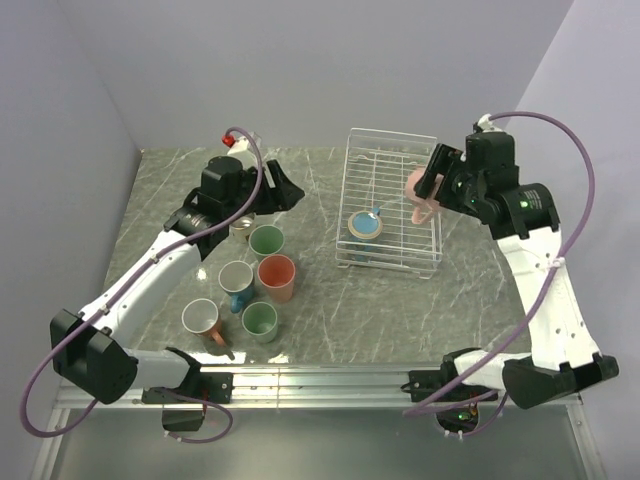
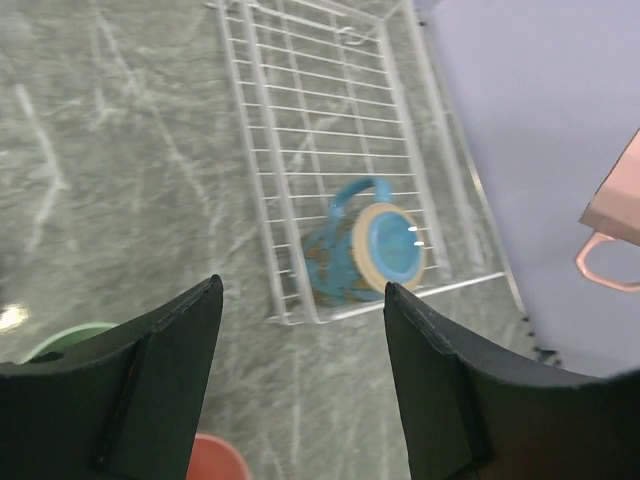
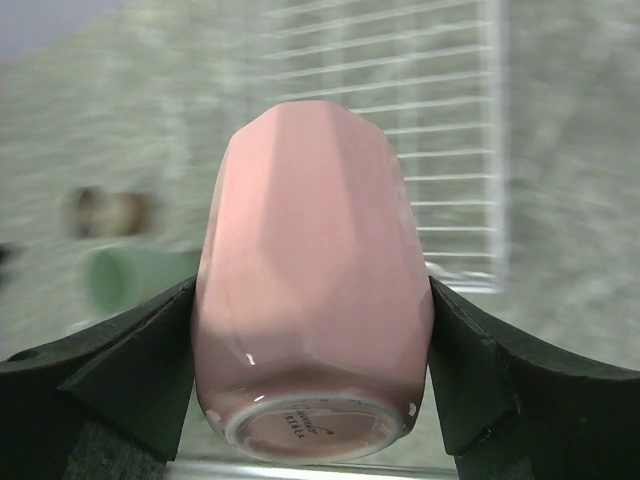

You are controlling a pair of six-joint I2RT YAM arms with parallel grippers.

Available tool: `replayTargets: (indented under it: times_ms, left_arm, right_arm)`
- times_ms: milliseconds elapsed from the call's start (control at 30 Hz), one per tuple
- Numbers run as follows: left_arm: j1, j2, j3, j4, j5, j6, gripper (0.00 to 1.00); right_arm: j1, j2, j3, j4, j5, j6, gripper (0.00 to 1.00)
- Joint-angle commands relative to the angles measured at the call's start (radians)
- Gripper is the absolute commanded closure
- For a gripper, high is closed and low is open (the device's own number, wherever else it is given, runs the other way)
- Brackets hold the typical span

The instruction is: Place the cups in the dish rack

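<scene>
Top external view gives you the dish rack (image 1: 390, 160) standing on the bench (image 1: 480, 300) right of the middle, closer to the far edge than to the near one. Your right pincer (image 1: 428, 196) is pinching a pink cup (image 1: 420, 190) and holds it in the air over the rack's right wall, with the handle hanging below. From the right wrist camera you look at the cup's base, and both fingers (image 3: 140, 360) press flat against its sides.

A blue cup (image 1: 364, 225) stands upside down inside the rack, at the end nearer the bench's near edge. The left wrist camera shows you its base, a pale ring around a blue centre.

Your left pincer (image 1: 285, 190) is spread wide with nothing between the fingers. It hovers above the bench just left of the rack, toward the far edge.

Six more cups stand upright in a cluster on the left half of the bench:
- a metallic cup (image 1: 241, 228), partly hidden under the left arm
- a green cup (image 1: 266, 240) just beside it
- a salmon cup (image 1: 276, 276)
- a grey cup (image 1: 236, 277)
- a second green cup (image 1: 260, 320)
- an orange-handled cup (image 1: 201, 318), which along with the second green one sits closest to the near edge
</scene>
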Motion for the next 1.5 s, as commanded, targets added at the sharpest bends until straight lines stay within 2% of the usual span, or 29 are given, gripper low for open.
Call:
replayTargets:
  times_ms: [0,133,367,667,900,1233,1467]
  left_arm:
    - [0.003,-0.005,-0.003,-0.034,-0.076,0.089,0.3]
    - [0.006,0.015,-0.014,-0.009,-0.045,0.094,0.3]
    - [0.009,0.071,-0.003,-0.002,0.027,0.103,0.31]
    - [0.021,0.055,-0.046,-0.011,0.061,0.131,0.32]
    - [0.044,0.04,-0.08,-0.012,0.084,0.141,0.32]
    - [0.069,0.055,-0.086,0.0,0.113,0.138,0.33]
    - [0.067,0.063,-0.081,0.011,0.128,0.115,0.33]
  right_arm:
    - [0.011,0.018,-0.027,0.01,0.241,-0.095,1.0]
    - [0.011,0.074,-0.025,0.036,0.257,-0.115,1.0]
    - [-0.003,0.281,0.099,0.036,0.172,-0.089,1.0]
    - [-0.01,0.423,0.05,0.099,0.047,0.009,1.0]
    - [-0.01,0.469,-0.058,0.161,-0.007,0.056,1.0]
    - [-0.004,0.478,-0.166,0.159,-0.03,0.086,1.0]
    - [0.02,0.518,-0.182,0.06,0.071,0.07,1.0]
